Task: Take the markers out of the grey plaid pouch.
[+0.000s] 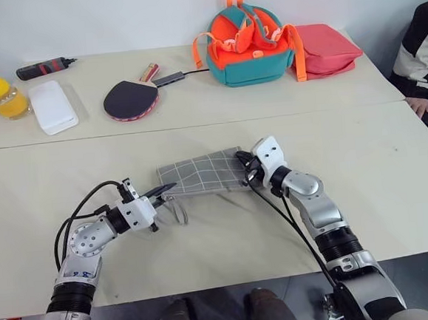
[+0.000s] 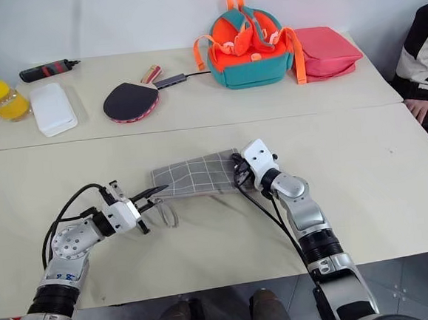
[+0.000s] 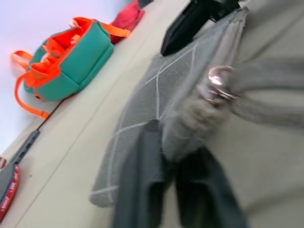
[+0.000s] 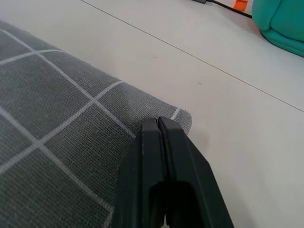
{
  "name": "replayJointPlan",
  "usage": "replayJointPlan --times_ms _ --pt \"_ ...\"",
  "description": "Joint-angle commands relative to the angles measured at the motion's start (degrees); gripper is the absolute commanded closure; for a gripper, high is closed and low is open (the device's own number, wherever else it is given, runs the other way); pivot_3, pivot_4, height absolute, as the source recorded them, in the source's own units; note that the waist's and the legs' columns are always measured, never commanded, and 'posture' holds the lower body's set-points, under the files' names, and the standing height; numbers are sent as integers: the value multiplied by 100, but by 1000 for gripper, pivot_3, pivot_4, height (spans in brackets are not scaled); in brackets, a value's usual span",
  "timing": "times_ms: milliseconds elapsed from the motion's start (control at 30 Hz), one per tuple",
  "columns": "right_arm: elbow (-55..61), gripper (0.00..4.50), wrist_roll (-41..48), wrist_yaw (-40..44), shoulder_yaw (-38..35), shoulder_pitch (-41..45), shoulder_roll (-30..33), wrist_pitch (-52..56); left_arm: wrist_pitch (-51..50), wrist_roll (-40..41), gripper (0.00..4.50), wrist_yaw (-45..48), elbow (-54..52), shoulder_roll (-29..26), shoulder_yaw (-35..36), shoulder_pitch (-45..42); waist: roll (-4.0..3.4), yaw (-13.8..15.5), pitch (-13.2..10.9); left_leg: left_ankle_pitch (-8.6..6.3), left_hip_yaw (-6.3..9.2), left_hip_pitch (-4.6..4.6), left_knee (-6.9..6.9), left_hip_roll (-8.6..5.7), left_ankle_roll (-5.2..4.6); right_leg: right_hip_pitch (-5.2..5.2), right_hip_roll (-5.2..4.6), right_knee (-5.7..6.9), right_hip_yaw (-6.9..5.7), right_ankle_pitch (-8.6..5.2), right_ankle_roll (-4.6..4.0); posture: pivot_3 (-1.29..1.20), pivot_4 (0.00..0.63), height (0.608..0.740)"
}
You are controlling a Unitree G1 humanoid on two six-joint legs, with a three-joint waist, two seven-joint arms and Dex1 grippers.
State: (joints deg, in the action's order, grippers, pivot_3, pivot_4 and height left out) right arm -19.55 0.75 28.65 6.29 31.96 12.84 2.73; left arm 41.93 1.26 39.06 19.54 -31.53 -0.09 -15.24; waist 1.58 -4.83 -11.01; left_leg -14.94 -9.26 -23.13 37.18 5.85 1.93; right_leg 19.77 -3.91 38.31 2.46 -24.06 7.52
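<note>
Left gripper (image 1: pixel 160 196) pinched closed on zipper end of the grey plaid pouch (image 1: pixel 202 173), loop pull (image 1: pixel 178 209) hanging just below; right gripper (image 1: pixel 246 167) closed tight, clamping pouch's opposite end; pouch lies flat mid near table (image 1: pixel 394 190) between both; far table: orange-teal bag (image 1: pixel 251 44), pink-red pouch (image 1: pixel 327 49), paddle (image 1: pixel 131 99), white box (image 1: pixel 52 106), yellow bottle (image 1: pixel 1 94); markers not visible.

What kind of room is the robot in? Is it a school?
Hard to say. It looks like a plain indoor room with two pale tables pushed together by a white wall. A paddle, a bag and a juice bottle look like practice props.
</note>
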Motion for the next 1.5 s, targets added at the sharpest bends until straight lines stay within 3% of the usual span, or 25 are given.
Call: replayJointPlan --times_ms 33,67,167,267,400,533,667,833,1033,1133,1367,1500 --pt "198 4500 51 19 -61 -63 61 47 -146 113 4480 145 -20 11 -156 150 0 0 0 0 0 0 0 0 0 0 0 0 0 0 0 0 150 740" --pt "287 4500 247 198 -114 -51 58 146 -204 138 4480 130 -75 27 -156 151 0 0 0 0 0 0 0 0 0 0 0 0 0 0 0 0 150 740" --pt "710 3879 729 600 -271 1 120 497 -383 74 4500 -50 -299 127 -161 130 0 10 0 0 0 -1 -1 -1 0 1 0 0 1 0 0 0 150 740" --pt "1332 2836 1269 1045 -328 -51 224 1148 -482 -217 4500 -246 -446 225 -253 127 0 21 0 0 1 -1 0 -1 0 0 -1 -1 1 0 0 0 150 740" --pt "3183 1465 3202 2202 -387 -371 904 3222 -876 -821 4500 -772 -774 534 -421 149 -1 129 0 -2 7 -4 -1 -2 -3 -2 -1 -4 0 0 1 0 150 740" --pt "3988 1465 3645 2554 -146 -596 1554 3937 -1351 -1188 4500 -1027 -1031 711 -569 125 2 218 3 -10 13 -6 1 -4 -17 -16 -10 -31 -4 3 6 0 150 740" --pt "4048 1465 3090 2587 421 -905 1824 3691 -1655 -1647 4500 -1522 -1195 1005 -725 -75 3 296 7 -13 8 -3 9 -13 -21 -24 -9 -41 -2 4 7 0 150 740" --pt "3382 1465 2191 1631 798 -992 1289 3275 -1798 -1765 4500 -1595 -1375 1034 -844 -104 4 321 8 -14 -4 -5 15 -13 -23 -17 -8 -40 6 5 9 0 150 740" --pt "3559 1465 2142 1224 903 -966 653 3349 -1881 -1792 4500 -1588 -1416 955 -879 -81 4 320 8 -15 -10 -5 10 -8 -18 -9 -5 -36 8 5 9 0 150 740" --pt "3499 2137 2117 1077 908 -930 420 3358 -1885 -1765 4500 -1574 -1400 918 -880 -99 4 320 8 -16 -12 -5 11 -9 -17 -9 -5 -37 8 5 9 0 150 740" --pt "3457 4454 2157 1041 685 -904 455 3388 -1924 -1728 4500 -1592 -1403 850 -850 -124 4 314 8 -16 -52 -5 10 -5 -16 -8 0 -36 8 5 9 0 150 740" --pt "3285 4454 2140 1340 443 -872 864 3257 -1955 -1548 4500 -1530 -1455 747 -703 -22 4 312 8 -17 -61 -5 10 -4 -15 -6 0 -37 10 5 9 0 150 740"
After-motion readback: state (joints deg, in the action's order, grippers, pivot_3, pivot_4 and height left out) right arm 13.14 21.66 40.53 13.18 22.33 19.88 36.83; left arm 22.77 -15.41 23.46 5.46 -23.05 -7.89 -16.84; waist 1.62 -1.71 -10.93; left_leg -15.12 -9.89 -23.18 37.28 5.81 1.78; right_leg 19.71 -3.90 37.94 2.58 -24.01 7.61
